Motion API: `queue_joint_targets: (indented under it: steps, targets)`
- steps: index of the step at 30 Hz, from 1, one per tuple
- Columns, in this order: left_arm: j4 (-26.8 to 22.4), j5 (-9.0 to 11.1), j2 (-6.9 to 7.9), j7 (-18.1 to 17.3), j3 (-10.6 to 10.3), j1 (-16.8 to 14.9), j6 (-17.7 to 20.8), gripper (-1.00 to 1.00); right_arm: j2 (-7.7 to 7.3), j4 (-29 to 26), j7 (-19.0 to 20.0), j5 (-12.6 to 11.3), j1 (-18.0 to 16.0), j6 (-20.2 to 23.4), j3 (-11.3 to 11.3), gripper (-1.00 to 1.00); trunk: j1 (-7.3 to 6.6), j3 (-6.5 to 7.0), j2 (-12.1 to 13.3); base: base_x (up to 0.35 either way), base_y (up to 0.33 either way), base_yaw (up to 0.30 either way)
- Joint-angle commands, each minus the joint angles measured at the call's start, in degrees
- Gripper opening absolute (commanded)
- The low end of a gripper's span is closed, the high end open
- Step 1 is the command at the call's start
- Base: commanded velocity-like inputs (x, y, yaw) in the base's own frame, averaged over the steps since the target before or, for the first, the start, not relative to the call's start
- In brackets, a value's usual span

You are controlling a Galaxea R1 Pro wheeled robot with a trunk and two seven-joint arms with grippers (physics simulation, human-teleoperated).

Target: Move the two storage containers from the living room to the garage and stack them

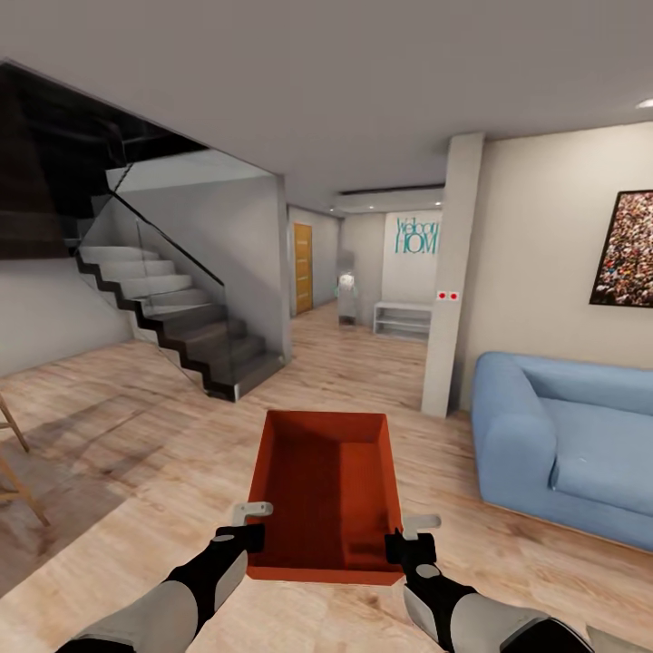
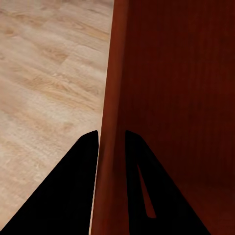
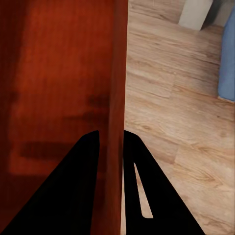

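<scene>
Light wood-plank floor (image 1: 363, 363) (living room) bears a blue sofa (image 1: 562, 444) and staircase (image 1: 181, 326).

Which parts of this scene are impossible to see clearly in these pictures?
- Storage container: underside hidden by its own body, head view.
- Left end effector and right end effector: pad contact hidden by the clamped walls, wrist views.
- Sofa: cut by the right edge, head view.
- Wall lettering: partly hidden behind the pillar.

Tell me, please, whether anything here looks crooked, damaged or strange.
Nothing stands out. The storage container is held level above the wood floor, the left gripper and the right gripper each pinching one side wall. It looks empty and undamaged. The sofa and stairs look normal.
</scene>
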Motion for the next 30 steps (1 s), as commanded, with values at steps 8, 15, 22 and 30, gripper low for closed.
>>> queue_joint_targets:
  steps: [8,15,22,30]
  targets:
    - [-0.2,-0.2,0.40,1.2,2.0,0.0,0.4,-1.00,0.03,-0.1,-0.1,0.7,-0.1,0.0,-1.8,-1.00,0.05,-0.09,-0.1,0.323,0.000,-0.011]
    - [-0.2,-0.2,0.42,1.2,2.0,0.0,0.4,-1.00,-0.05,-0.1,0.2,0.7,-0.1,0.0,-1.8,-1.00,0.05,-0.09,-0.1,0.323,0.000,-0.205]
    - [-0.1,-0.2,0.47,1.2,2.0,0.0,0.4,-1.00,-0.06,-0.1,0.2,0.7,-0.1,0.0,-1.8,-1.00,0.05,-0.09,-0.1,0.323,0.000,-0.271]
    - [-0.2,-0.2,0.49,1.2,2.0,0.0,0.4,-1.00,-0.01,-0.1,0.1,0.6,-0.1,0.0,-1.8,-1.00,0.05,-0.09,-0.1,0.323,0.000,-0.104]
